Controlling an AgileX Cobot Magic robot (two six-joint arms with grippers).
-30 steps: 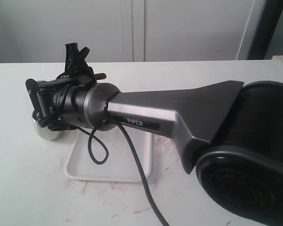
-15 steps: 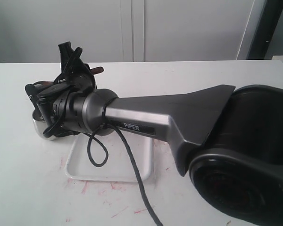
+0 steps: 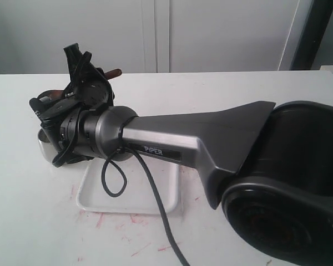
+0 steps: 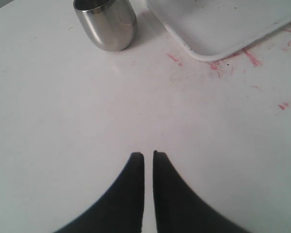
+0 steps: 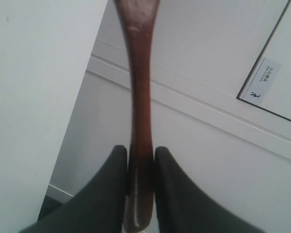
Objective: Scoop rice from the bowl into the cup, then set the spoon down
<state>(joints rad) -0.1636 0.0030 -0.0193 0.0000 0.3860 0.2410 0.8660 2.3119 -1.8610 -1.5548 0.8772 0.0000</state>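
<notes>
Right jaws grip the spoon (image 5: 138,97), seemingly near the cup (image 4: 106,22); left jaws are all but closed.

A white bench (image 3: 28,210) spreads wide, its matte top smeared with faint red marks (image 3: 100,219). Behind it stand pale wall panels (image 3: 222,33) split by vertical seams, softly and evenly lit. A dark upright post (image 3: 316,33) rises at the right. The right wrist view shows a small printed sign (image 5: 266,77) on a pale wall.
</notes>
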